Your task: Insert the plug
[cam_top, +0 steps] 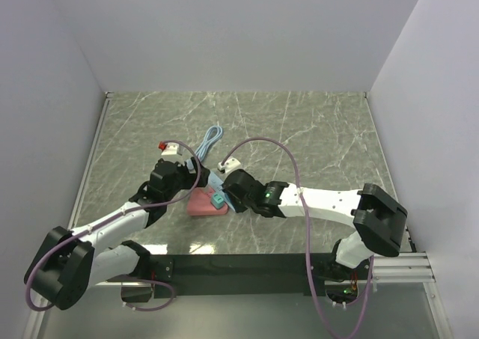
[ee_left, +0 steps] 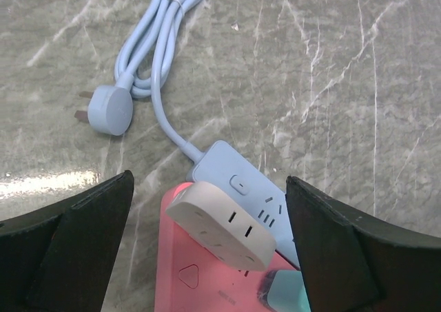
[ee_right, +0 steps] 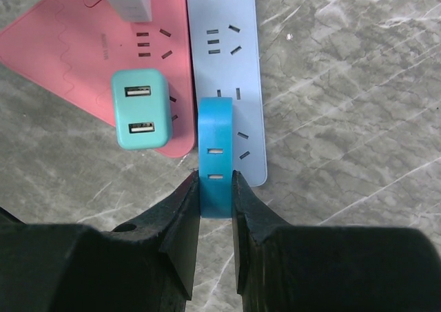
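R tool [ee_right: 215, 188] clamped on blue plug [ee_right: 216, 136] over pale-blue strip [ee_right: 224, 43], counter [ee_right: 344, 85] center; L tool [ee_left: 209, 188] jaws wide apart.

Glossy marble table [cam_top: 314, 129]; smooth matt plastic strips [ee_right: 227, 64]

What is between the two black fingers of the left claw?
In the left wrist view: a white rectangular adapter sitting on the pink plastic power strip, with the pale blue plastic power strip right beside it.

Right gripper [cam_top: 226, 193] beside pink strip [cam_top: 199, 203]
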### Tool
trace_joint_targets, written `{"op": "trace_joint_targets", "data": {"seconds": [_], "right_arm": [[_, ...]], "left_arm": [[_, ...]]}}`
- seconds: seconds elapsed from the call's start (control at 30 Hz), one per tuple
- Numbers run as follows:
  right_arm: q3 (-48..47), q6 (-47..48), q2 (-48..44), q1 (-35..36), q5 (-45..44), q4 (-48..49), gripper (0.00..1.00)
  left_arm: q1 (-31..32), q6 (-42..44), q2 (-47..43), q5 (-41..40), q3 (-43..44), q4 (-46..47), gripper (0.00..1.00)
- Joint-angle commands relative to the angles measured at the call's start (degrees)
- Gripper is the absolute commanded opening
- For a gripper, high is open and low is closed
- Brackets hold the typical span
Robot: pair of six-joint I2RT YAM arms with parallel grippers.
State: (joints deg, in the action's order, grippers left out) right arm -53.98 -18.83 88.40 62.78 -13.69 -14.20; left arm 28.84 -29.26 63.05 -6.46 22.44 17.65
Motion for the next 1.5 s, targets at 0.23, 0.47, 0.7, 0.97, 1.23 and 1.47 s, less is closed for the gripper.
{"op": "trace_joint_targets", "data": {"seconds": [0.23,0.47,0.7,0.97,1.23,1.47], "right_arm": [[2.39,-2.79,7.76,0.5,3.5,-4.17,0.0],[-0.86,-3.41,3.63,-1.87,-0.19,-4.88,0.01],[-3.85,-0.34,0.64,-4.42,1.3,-1.11,0.27],[-3.77,2.3,-1.74,-5.74,5.7,4.78,0.74],[2.19,1.08,-9.55,-13.72,4.9,9.79,0.93],[8.53,1.07,-22.46,-29.19,2.18,14.1,0.96]], "left_arm": [[-0.1,-0.63,-2.84,-2.94,-0.73,0.72,0.99],[-0.1,-0.36,-5.48,-5.49,0.5,-0.86,1.0],[-0.27,-0.28,-8.46,-8.92,2.08,-4.11,0.99],[-0.45,0.43,-9.78,-9.36,3.75,-5.43,1.0],[-0.98,0.16,-8.2,-14.54,9.45,-7.89,0.99],[-10.63,0.78,-6.63,-9.37,15.09,-6.93,0.99]]}}
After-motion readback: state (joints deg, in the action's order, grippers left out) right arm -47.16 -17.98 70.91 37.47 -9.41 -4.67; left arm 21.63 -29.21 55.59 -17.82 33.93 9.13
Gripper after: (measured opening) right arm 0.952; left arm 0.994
